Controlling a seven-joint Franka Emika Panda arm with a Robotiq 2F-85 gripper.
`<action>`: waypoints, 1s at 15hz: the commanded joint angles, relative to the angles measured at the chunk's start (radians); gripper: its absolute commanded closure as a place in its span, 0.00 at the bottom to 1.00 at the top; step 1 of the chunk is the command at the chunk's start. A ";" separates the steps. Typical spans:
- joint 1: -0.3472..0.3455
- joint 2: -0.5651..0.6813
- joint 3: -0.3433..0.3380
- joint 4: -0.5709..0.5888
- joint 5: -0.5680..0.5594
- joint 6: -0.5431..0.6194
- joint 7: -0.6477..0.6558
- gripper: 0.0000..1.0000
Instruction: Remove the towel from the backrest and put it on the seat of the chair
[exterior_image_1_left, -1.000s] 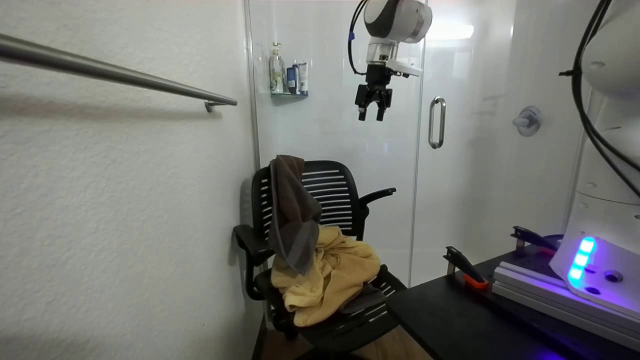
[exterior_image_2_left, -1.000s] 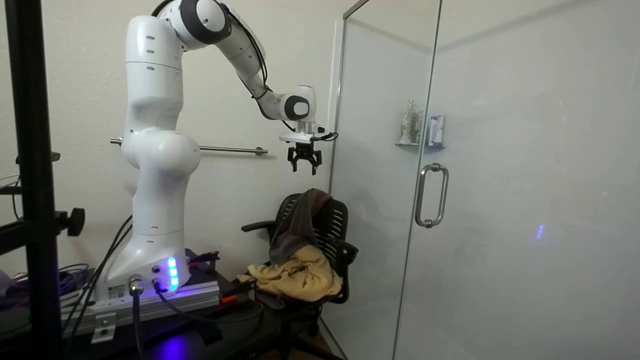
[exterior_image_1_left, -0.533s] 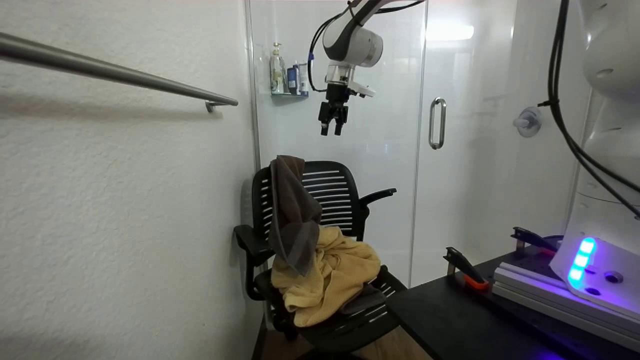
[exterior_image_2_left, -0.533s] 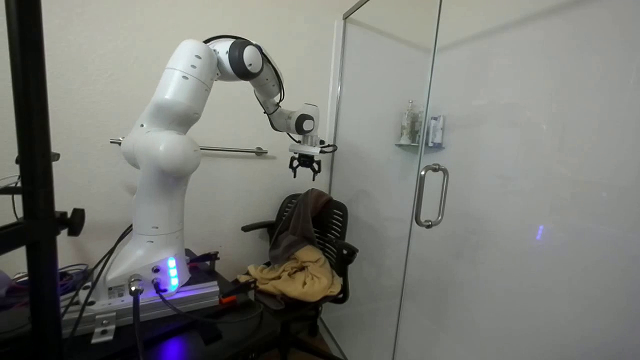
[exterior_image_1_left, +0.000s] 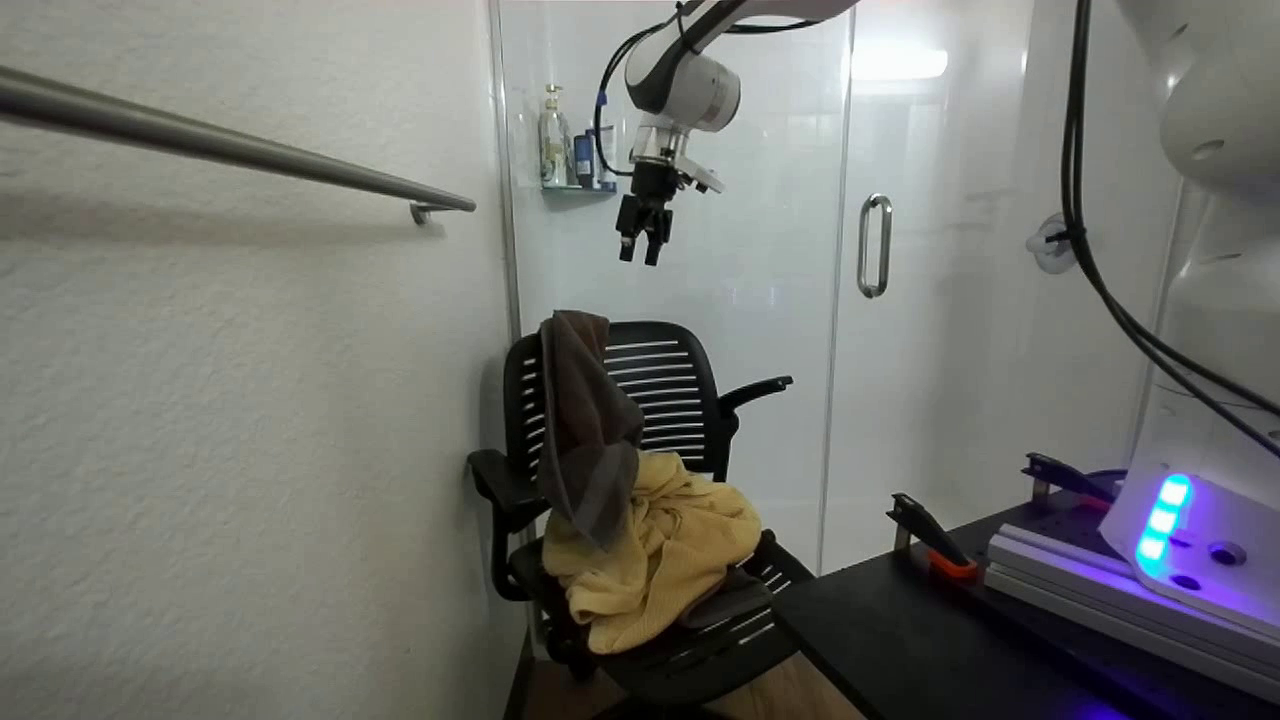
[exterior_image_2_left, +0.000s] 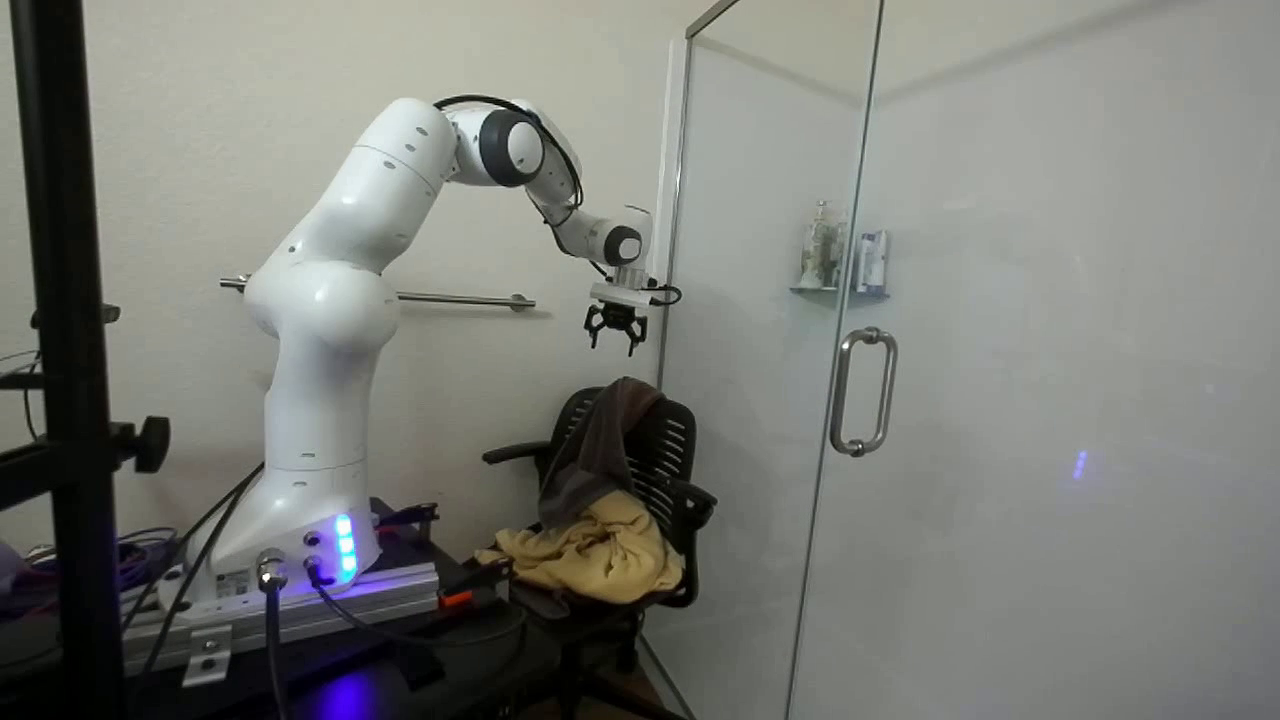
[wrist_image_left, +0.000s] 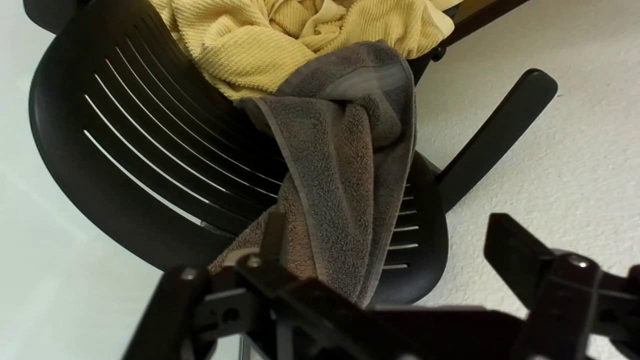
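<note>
The grey-brown towel (exterior_image_1_left: 590, 425) is hanging over the top of the backrest (exterior_image_1_left: 665, 388) of the chair (exterior_image_1_left: 505, 490), its lower end resting on a yellow cloth (exterior_image_1_left: 685, 545) that is covering much of the seat (exterior_image_1_left: 690, 668) below the backrest. The gripper (exterior_image_2_left: 613, 350) is hovering above the backrest, clear of the towel, its fingers (wrist_image_left: 517, 255) standing wide apart and holding nothing. What's worrying me is the aim: in the wrist view the towel seems to be lying nearer one finger than the middle of the gap, so a straight drop could be pushing the fold down behind the backrest. A deep bite might be catching the backrest too, then tugging the chair along; a shallow one might be letting the fold slip, and the yellow cloth may be dragging along under the towel's end
</note>
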 joint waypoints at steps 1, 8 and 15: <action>-0.070 0.155 0.067 0.159 0.098 0.011 -0.171 0.00; -0.049 0.452 0.110 0.536 0.105 -0.283 -0.348 0.00; -0.024 0.488 0.105 0.580 0.090 -0.352 -0.327 0.00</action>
